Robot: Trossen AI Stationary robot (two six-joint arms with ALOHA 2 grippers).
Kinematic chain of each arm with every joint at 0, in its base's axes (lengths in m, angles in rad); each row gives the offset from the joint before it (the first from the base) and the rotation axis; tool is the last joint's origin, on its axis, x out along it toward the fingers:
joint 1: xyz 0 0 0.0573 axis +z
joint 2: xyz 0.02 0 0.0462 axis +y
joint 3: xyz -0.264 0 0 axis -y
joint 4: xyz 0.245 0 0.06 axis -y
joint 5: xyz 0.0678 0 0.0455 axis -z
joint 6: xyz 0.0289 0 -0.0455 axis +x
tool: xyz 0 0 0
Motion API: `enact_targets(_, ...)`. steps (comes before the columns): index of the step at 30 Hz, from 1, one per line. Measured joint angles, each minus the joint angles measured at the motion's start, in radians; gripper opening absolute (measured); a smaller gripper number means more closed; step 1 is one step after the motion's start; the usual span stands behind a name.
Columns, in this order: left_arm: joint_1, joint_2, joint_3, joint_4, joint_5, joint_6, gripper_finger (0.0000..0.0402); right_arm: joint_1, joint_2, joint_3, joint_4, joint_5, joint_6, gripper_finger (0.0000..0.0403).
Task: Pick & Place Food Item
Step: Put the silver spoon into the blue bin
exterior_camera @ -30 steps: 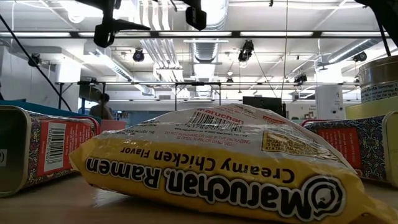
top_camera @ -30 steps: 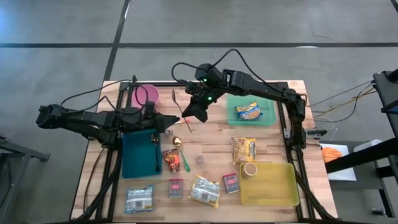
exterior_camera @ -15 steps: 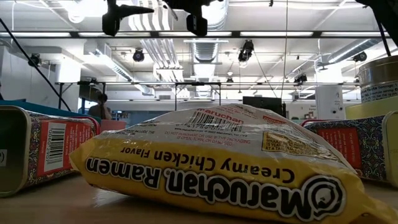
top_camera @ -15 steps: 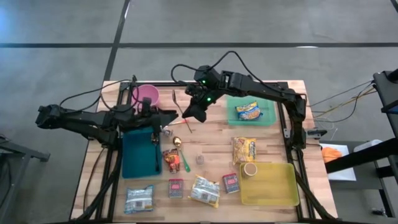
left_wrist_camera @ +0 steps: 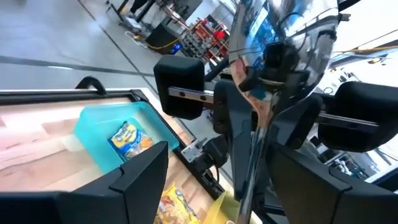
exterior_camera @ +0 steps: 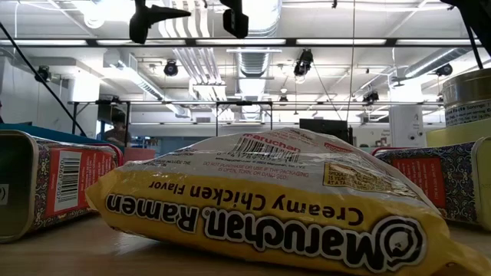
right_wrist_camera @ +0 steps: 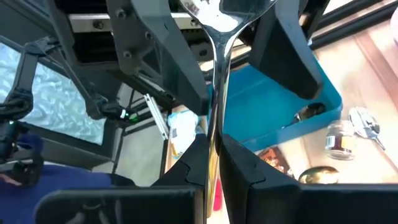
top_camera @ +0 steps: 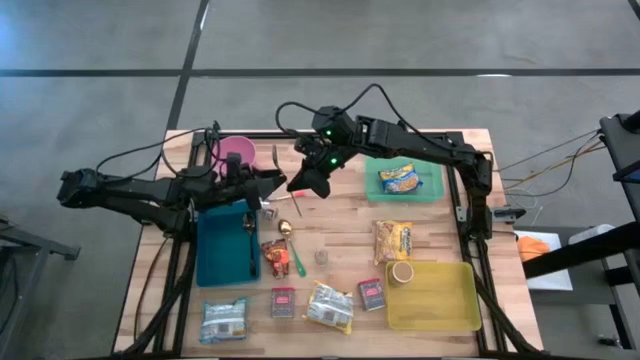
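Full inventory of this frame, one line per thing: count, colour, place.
table: 1, light wood, under everything
teal tray: 1, left side, dark utensil inside
green bin: 1, far right, holds yellow-blue snack bag
yellow tray: 1, near right, round can at its far left corner
ramen packs: 2, yellow; right of centre, and near edge
tins: 2, red patterned, near edge
packet: 1, blue-grey, near left
cup: 1, pink, far left
red packet: 1, beside teal tray
metal spoon: 1, silver, held in the air
left gripper: open, fingers flanking spoon's handle
right gripper: shut on spoon's handle
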Motion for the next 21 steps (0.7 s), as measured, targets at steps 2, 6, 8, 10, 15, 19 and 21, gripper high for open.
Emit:
enact_targets(2, 0.0, 0.0, 0.0, 0.019, 0.003, 0.015, 0.0275, 0.002, 0.0, 0.0, 0.005, 0.0, 0.002, 0.0018)
enact_targets(6, 0.001, 0.0, 0.0, 0.03, 0.009, 0.021, 0.0275, 0.007, 0.006, 0.0, 0.029, 0.0, 0.013, 0.0018)
enact_targets(8, 0.001, 0.0, 0.0, 0.033, 0.019, 0.021, 0.0275, 0.011, 0.008, 0.0, 0.031, 0.0, 0.014, 0.0018)
enact_targets(10, 0.001, 0.0, 0.0, 0.034, 0.028, 0.021, 0.0275, 0.013, 0.008, -0.004, 0.046, 0.0, 0.015, 0.0018)
enact_targets(15, 0.001, 0.0, 0.0, 0.055, 0.034, 0.021, 0.027, 0.013, 0.008, -0.005, 0.048, 0.0, 0.018, 0.0018)
enact_targets(19, 0.001, 0.0, 0.0, 0.061, 0.049, 0.021, 0.0229, 0.015, 0.008, -0.006, 0.049, 0.0, 0.018, 0.0018)
enact_targets(21, 0.001, 0.0, 0.0, 0.066, 0.054, 0.022, 0.0193, 0.017, 0.008, -0.007, 0.048, 0.002, 0.018, 0.0018)
